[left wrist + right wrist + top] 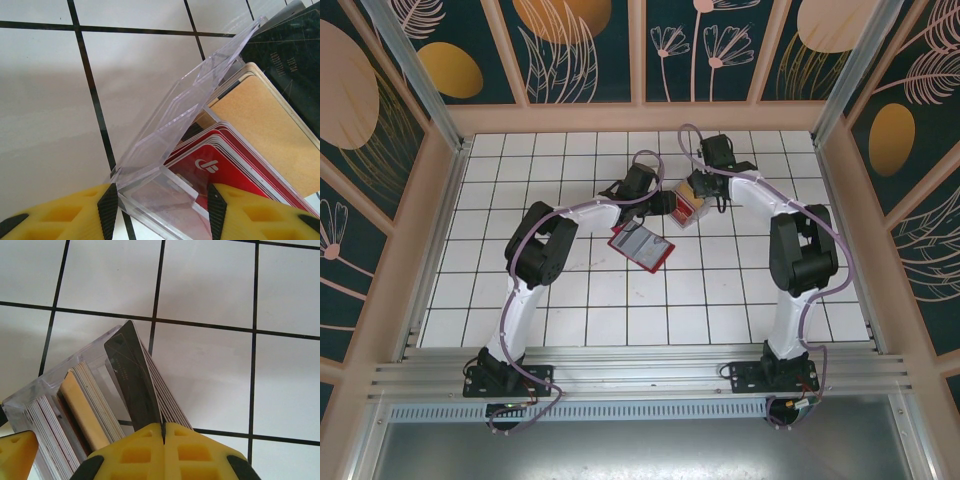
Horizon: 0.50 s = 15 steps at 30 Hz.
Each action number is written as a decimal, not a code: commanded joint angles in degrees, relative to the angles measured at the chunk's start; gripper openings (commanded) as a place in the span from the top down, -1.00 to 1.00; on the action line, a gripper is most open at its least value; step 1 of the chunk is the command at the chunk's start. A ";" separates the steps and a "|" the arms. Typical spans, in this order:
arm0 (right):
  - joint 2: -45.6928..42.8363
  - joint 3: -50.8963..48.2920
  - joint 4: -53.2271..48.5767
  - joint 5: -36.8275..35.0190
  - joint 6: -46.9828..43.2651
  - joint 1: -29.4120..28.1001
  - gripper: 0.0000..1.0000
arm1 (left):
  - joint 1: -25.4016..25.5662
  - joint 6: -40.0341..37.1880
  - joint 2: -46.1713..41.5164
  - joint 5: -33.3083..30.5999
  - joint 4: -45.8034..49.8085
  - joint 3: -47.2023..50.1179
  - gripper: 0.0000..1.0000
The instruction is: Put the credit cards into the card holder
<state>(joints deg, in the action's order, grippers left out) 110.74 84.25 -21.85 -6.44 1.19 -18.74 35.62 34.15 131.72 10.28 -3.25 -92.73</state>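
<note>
Where the right gripper (163,432) presses its fingers together, it pinches the near end of a dark card (132,375). The card stands on edge, its long axis running away from the fingertips and leaning to the upper left over the clear box (165,125). Red cards (220,170) and tan cards (260,125) stand on edge inside that box. The left gripper (161,200) is half closed around the box's near end, one pad on each side. A flat grey item with a red edge lies on the table (570,300), near the box but apart from it, with its length diagonal.
</note>
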 commanded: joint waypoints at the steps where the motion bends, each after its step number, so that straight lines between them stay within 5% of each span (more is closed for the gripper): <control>1: -2.25 -0.89 1.50 5.15 0.77 1.27 0.93 | -0.34 0.13 -0.49 0.00 4.48 2.28 -0.06; 15: -9.33 -5.08 5.82 23.61 6.00 6.41 0.96 | -0.32 -0.14 -3.48 -0.34 4.35 4.01 -0.06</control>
<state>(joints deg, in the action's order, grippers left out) 103.96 80.88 -18.28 11.88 5.10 -13.30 35.62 34.30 129.86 10.17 -3.22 -90.28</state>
